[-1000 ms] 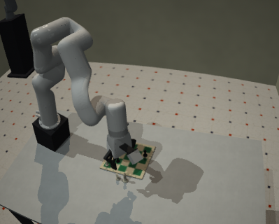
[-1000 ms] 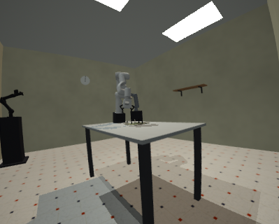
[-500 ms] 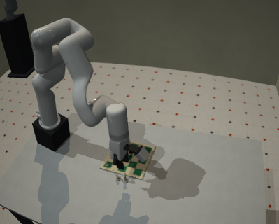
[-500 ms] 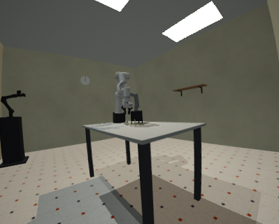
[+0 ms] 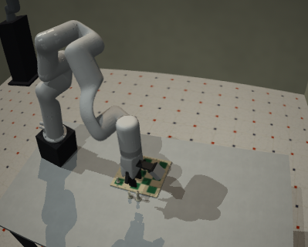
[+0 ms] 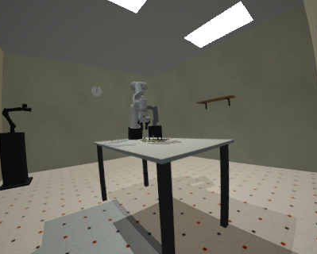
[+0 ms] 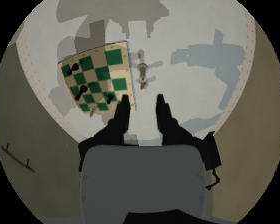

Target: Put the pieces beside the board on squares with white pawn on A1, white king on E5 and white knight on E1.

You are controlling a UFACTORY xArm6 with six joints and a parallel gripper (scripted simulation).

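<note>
"Why are those white pieces (image 5: 137, 197) (image 6: 144, 139) (image 7: 143, 71) off the chessboard (image 5: 151, 189) (image 6: 165, 140) (image 7: 119, 84)?"

"They stand on the table (image 5: 252, 185) (image 6: 195, 147) (image 7: 201, 30), just beside its edge, waiting for E5 and E1. They crowd together, so I can't tell king and knight apart."

"And the end effector (image 5: 130, 183) (image 6: 144, 127) (image 7: 142, 101)?"

"Not quite half open, with nothing between its fingers. It hangs above, probably narrowed so that it can straddle one piece without knocking its neighbour."

"The black pieces (image 7: 81, 92) on the board?"

"Those belong where they started, and the pale pawn (image 5: 118, 180) (image 7: 92, 111) near a corner on A1, I'd judge. The next move calls for lining up over one white piece, then a straight descent."
</note>
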